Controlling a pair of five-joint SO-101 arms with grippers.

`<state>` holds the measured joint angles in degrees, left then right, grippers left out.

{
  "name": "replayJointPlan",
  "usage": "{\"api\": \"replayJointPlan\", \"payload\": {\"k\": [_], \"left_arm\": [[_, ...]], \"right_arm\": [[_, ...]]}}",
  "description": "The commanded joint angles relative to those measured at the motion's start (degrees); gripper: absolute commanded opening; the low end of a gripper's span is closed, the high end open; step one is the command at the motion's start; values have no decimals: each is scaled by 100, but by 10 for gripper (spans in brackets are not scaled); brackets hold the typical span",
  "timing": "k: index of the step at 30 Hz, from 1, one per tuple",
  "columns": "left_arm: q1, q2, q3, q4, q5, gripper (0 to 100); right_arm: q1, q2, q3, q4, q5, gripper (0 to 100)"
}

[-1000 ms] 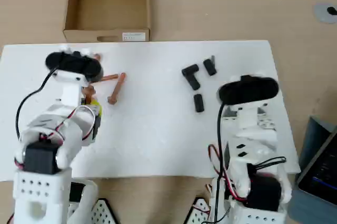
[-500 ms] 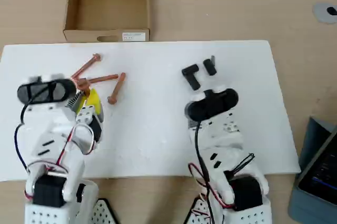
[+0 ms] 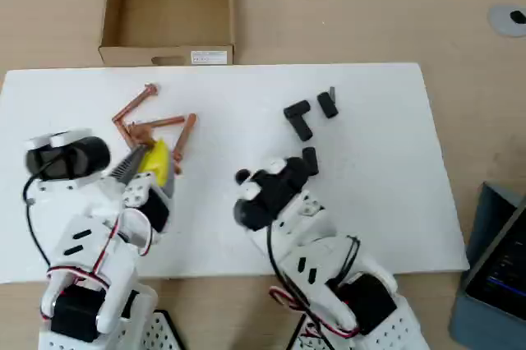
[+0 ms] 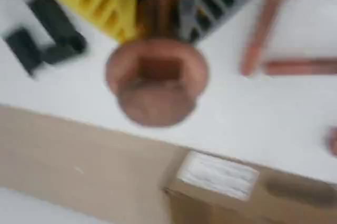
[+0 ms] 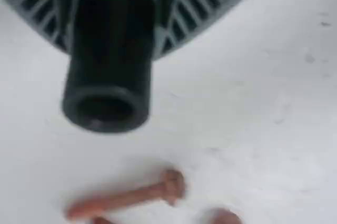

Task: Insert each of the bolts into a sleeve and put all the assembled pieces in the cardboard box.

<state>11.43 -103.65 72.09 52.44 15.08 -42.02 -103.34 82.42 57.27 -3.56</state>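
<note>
- While both grippers carry a part over the white mat (image 3: pixel 370 202), the cardboard box (image 3: pixel 105 13) sits open beyond the left gripper (image 4: pixel 158 27), just past the mat's far edge. We see no assembled piece in it. We judge it to be the last stop, so nothing needs to be near it yet.
- Our left gripper is clamped on a copper-coloured bolt (image 4: pixel 156 79). Its yellow and grey jaws press the shaft from either side, and the head juts past the tips.
- Our right gripper (image 5: pixel 113 11) pinches a black sleeve (image 5: pixel 108 71) round its body. The open bore stands clear of the tips, which we take to be so a bolt can enter.
- Loose bolts (image 3: pixel 160 122) lie just beside the left gripper, within easy reach for later rounds. Spare sleeves (image 3: pixel 297 117) lie well apart from it, across the mat.
- From above we get the box's inside and the gap between the two piles. The wrist views add the jaws' hold on the shaft and the sleeve's hollow end. The right wrist view also shows a loose bolt lying ahead of the held sleeve.
</note>
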Motion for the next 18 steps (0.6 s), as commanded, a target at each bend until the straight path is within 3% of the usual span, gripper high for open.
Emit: {"api": "replayJointPlan", "payload": {"k": [1, 11, 18], "left_arm": [[431, -84, -378, -149, 316, 2], [1178, -84, -387, -756, 1064, 2], [1451, -75, -510, -695, 1073, 2]], "right_arm": [[-382, -725, 48, -378, -35, 9], [-708, -725, 242, -448, 9, 9], [-690, -725, 251, -448, 9, 9]]}}
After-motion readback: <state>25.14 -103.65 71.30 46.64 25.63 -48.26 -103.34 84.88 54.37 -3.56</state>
